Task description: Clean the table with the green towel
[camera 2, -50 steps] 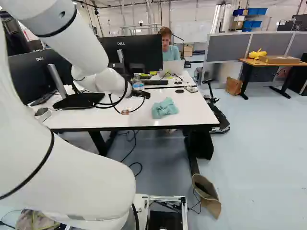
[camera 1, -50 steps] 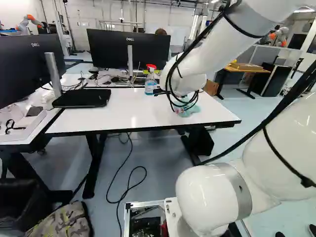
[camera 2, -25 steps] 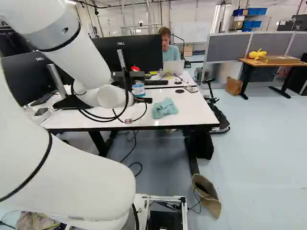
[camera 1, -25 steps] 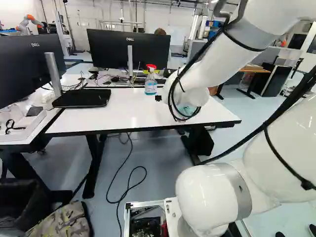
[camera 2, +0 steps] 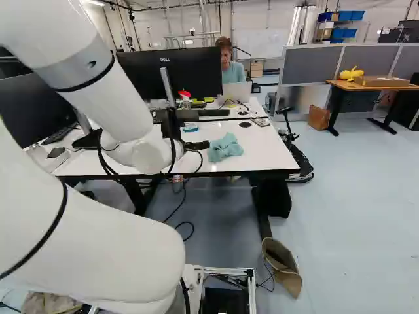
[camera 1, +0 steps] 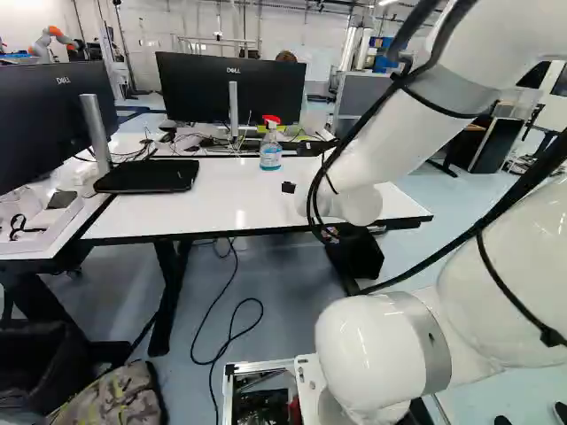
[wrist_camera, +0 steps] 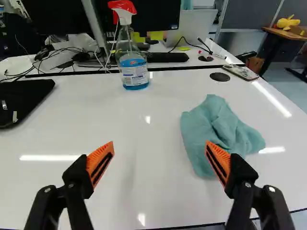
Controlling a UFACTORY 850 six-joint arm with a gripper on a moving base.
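- spray bottle (wrist_camera: 134,72): upright, ahead of gripper (camera 2: 196,145)
- black disc (wrist_camera: 219,76): beyond towel (wrist_camera: 216,129)
- towel: crumpled, peak toward black disc; long axis unclear
- fingers (wrist_camera: 100,163): wide apart

A grey partition (camera 2: 370,63) stands on the pale blue floor (camera 2: 357,190) in the right base view. Before it is a wooden-topped desk (camera 2: 372,85); behind, shelves with blue bins (camera 2: 350,15); further left, a white wall (camera 2: 254,16) and, probably, a ceiling lamp (camera 2: 94,2), barely in view.
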